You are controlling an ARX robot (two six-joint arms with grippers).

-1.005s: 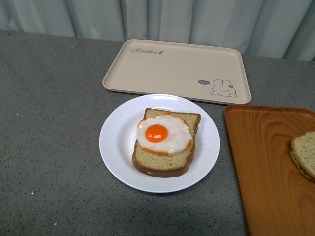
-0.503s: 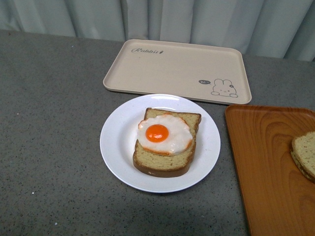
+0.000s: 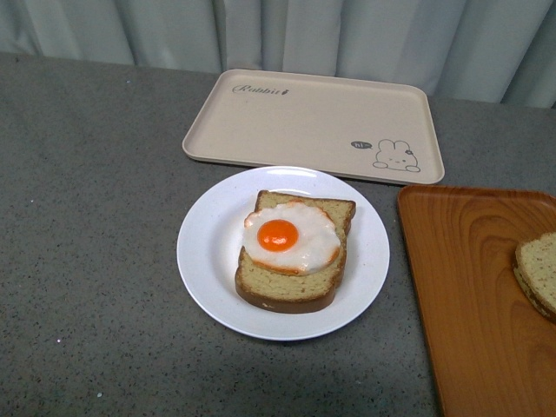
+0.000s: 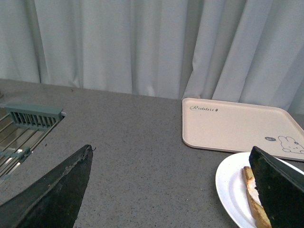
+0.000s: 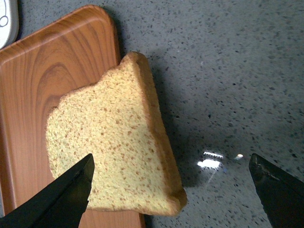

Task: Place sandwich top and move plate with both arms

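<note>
Right gripper (image 5: 171, 161) jaws spread over sandwich top (image 5: 109, 152); left gripper (image 4: 170, 149) jaws spread near plate (image 4: 230, 183).

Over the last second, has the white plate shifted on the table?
No. The plate sits just as before relative to the beige rabbit tray behind it and the orange tray to its right.

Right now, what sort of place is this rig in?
Probably a mock kitchen counter: speckled grey countertop, what looks like a recessed sink rack, a plate with bread and fried egg, and a curtain behind instead of a wall.
</note>
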